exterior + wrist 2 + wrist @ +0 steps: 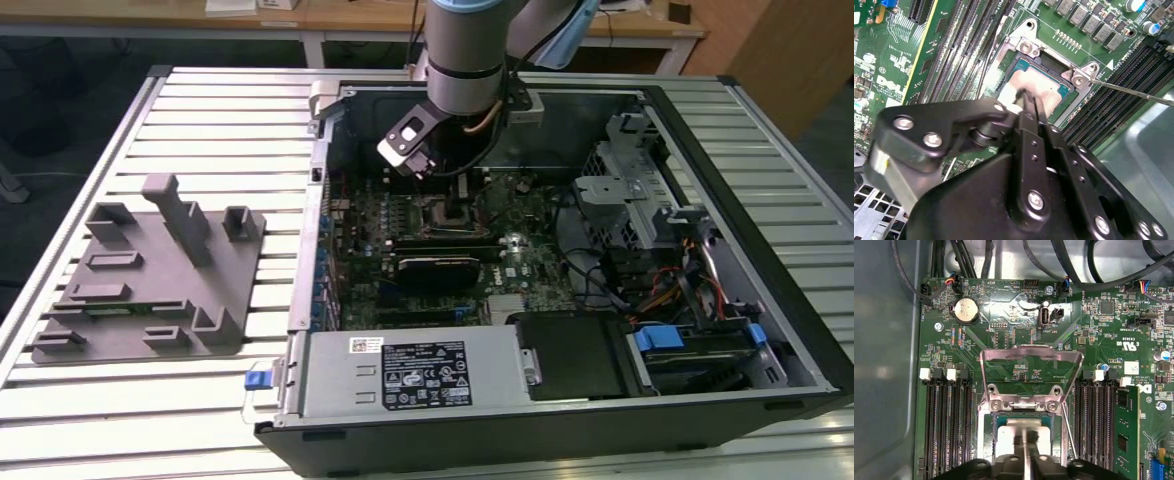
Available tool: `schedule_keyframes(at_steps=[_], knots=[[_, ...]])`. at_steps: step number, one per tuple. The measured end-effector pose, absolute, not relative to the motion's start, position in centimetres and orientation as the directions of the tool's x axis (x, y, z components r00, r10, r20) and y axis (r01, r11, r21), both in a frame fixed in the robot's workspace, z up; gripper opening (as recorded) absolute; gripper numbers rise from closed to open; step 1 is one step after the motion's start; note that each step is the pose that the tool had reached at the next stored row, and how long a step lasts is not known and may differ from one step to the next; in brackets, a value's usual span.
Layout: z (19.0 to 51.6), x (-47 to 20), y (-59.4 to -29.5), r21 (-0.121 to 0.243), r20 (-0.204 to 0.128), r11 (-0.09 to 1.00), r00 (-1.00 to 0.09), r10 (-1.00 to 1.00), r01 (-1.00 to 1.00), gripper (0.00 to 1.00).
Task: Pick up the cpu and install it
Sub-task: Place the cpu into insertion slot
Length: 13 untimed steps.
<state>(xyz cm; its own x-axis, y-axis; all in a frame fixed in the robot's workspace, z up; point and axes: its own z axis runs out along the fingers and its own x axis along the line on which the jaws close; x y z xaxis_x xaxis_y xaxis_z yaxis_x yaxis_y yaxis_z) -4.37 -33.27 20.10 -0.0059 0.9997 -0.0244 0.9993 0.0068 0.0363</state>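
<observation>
The cpu (1051, 87) (1006, 432) is a flat silvery chip with a green rim, lying level inside the motherboard socket (447, 212). My gripper (1026, 98) (1027, 438) stands straight over it in both wrist views, its two thin fingers slightly apart with the tips at the chip's top face. They do not reach around the chip's edges. The socket's metal load plate (1031, 357) is flipped up and open behind the chip. In the exterior view my arm (461, 60) reaches down into the open computer case over the socket.
The socket's thin lever rod (1134, 93) (1069, 435) sticks out beside the frame. Memory slots (946, 425) flank the socket on both sides. A grey tray (147, 280) with upright posts sits on the slatted table at the exterior view's left. The power supply (400, 370) and drive cages (641, 190) fill the case.
</observation>
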Motion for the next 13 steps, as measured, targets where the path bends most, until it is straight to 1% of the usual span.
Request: schedule_keyframes(at_steps=[1, 3, 13], knots=[[20.1, -4.37, -33.27, 0.036, -0.024, 0.007, -0.006, 1.0, 0.999, 0.13], [20.1, -4.37, -33.27, 0.036, -0.024, 0.007, -0.006, 1.0, 0.999, 0.11], [19.93, -4.37, -33.27, 0.036, -0.024, 0.007, -0.006, 1.0, 0.999, 0.11]])
